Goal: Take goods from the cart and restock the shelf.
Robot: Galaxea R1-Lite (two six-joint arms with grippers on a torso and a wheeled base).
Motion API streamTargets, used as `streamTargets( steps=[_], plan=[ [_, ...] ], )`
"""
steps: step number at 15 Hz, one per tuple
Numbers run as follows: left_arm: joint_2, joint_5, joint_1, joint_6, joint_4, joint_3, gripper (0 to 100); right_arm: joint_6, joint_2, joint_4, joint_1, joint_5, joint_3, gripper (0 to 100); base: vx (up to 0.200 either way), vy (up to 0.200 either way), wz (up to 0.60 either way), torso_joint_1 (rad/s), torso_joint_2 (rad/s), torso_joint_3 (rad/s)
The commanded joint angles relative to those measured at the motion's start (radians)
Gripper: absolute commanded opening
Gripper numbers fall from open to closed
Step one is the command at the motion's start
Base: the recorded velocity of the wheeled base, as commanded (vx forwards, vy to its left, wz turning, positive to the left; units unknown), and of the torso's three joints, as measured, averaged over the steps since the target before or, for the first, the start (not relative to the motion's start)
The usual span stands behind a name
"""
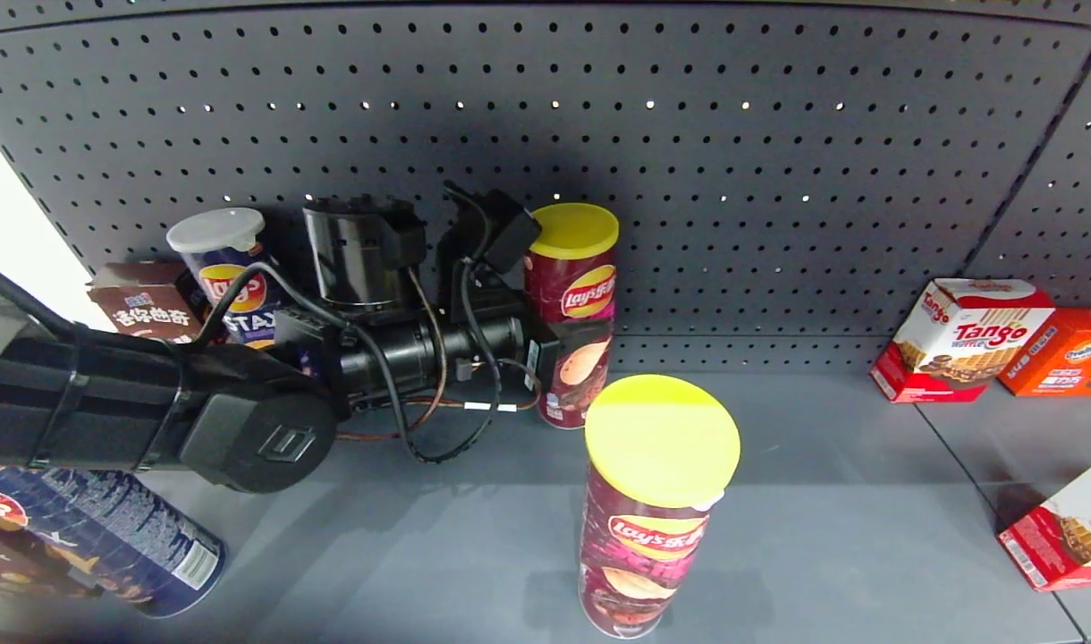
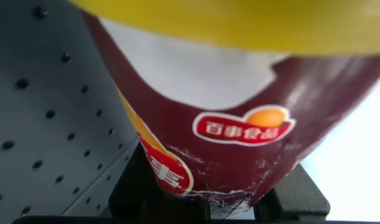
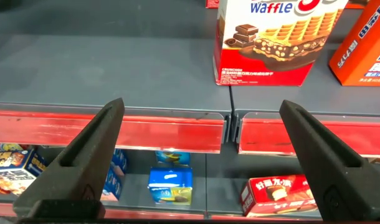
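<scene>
Shelf: grey board with a pegboard back wall.
Left gripper: comes in from the left of the head view, clamped on the lower half of the held can, one finger on each side.
Held can: maroon, yellow lid, upright at centre frame against the pegboard; whether its base rests on the shelf I cannot tell.
Front can: same kind, upright at lower centre, apart from the gripper.
Blue can: white lid, upper left behind the arm, beside a brown box.
Left can: blue, upright at lower left.
Right gripper: fingers spread wide, nothing between them, facing the shelf's red edge strip.
Waffle box: far right, beside an orange box.
</scene>
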Motion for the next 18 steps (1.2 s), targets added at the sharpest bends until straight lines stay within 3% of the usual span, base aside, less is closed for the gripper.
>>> streamTargets(
  steps=[1,9,18],
  plan=[
    [0.028,0.0,0.0,0.0,-0.001,-0.024,0,-0.001,0.0,0.0,0.0,-0.001,0.0,100,0.0,0.0,0.0,0.0,0.0,0.0],
    [0.1,0.0,-0.013,0.004,-0.004,-0.1,0,-0.001,0.0,0.0,0.0,-0.001,0.0,100,0.0,0.0,0.0,0.0,0.0,0.0],
    [0.094,0.0,-0.013,0.006,-0.016,-0.084,0,-0.001,0.0,0.0,0.0,0.001,0.0,100,0.0,0.0,0.0,0.0,0.0,0.0]
  ],
)
